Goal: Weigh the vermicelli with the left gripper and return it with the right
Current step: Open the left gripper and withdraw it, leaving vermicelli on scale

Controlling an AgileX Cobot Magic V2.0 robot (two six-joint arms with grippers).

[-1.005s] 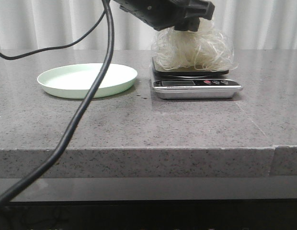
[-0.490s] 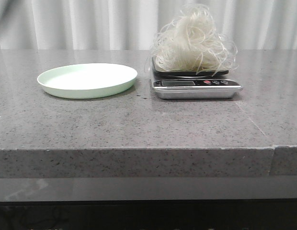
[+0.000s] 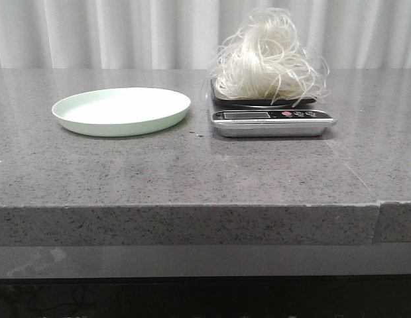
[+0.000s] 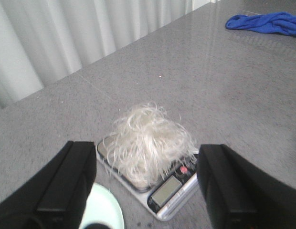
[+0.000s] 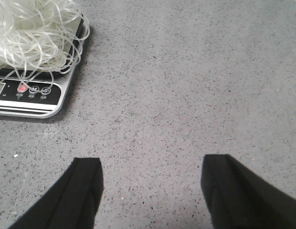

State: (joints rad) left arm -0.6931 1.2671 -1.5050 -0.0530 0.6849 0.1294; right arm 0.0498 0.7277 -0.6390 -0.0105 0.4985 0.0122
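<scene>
While the fluffy white vermicelli nest [image 3: 268, 59] rests on the silver scale [image 3: 272, 118], the black left end effector [image 4: 147, 183] hangs wide above it; speckled grey bench [image 3: 192, 172], white curtains [image 3: 126, 33] behind.

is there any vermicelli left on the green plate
No, the pale green plate is bare in the front view; the vermicelli sits piled on the scale beside it.

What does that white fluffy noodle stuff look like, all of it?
The vermicelli is a fluffy nest of thin, see-through white strands, looping and tangled. It sits piled on the kitchen scale, covering the platform, with loose strands hanging over the edges and near the buttons. Nothing else touches it; no gripper holds it.
</scene>
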